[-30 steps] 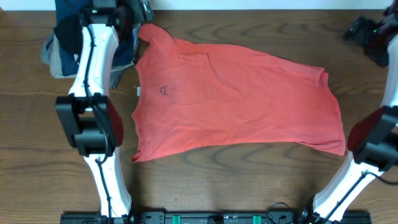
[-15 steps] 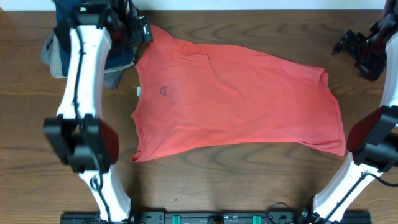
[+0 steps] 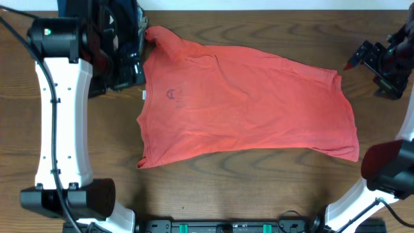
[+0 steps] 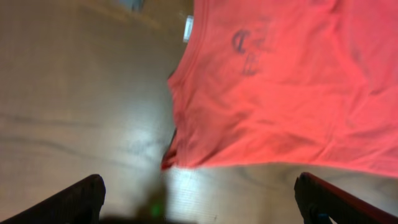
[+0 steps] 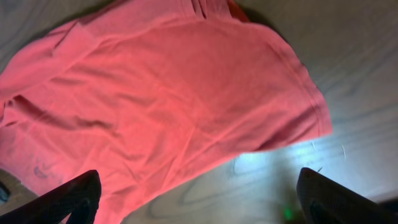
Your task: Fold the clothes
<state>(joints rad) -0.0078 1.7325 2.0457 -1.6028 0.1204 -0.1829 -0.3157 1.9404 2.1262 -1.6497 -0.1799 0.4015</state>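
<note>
Reaching up the left side with the left arm (image 3: 61, 110), white link running near to far, wrist turned right at the far end. Holding the left tool (image 4: 199, 186) spread wide, nothing between the fingers (image 4: 74, 199). Reaching along the right edge with the right arm (image 3: 381, 155), holding the right tool (image 3: 375, 59) likewise wide and empty, at far right.

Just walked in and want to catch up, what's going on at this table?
Two robot arms are working on a coral-red T-shirt that lies spread out on the wooden table, with no fold made yet. The left arm's fingers are open near the shirt's tagged edge. The right arm's fingers are open off the opposite end. Neither arm is holding anything.
</note>
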